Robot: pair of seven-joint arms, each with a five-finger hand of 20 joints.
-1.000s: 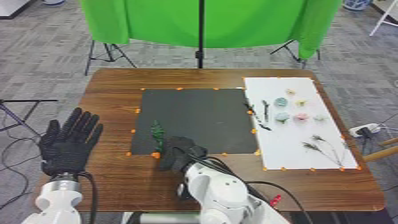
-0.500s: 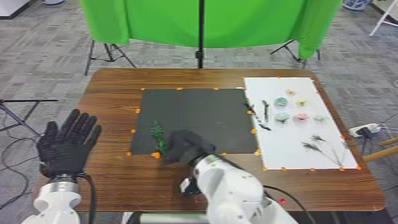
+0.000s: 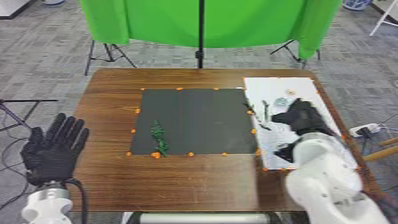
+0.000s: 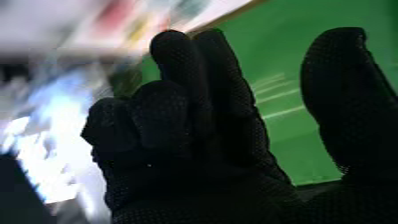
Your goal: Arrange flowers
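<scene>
The right hand (image 3: 300, 120), fingers loosely open, moves from the black mat (image 3: 202, 120)'s near edge to above the white sheet (image 3: 265, 86), leaving the green sprig (image 3: 159, 136) by the mat's near-left corner, presumably to select another piece.

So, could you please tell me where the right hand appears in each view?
Head view: the right hand is over the white sheet, right of the dark mat.
Right wrist view: it is close up across the middle, before the green cloth.
Shared landmark: that green cloth.
</scene>
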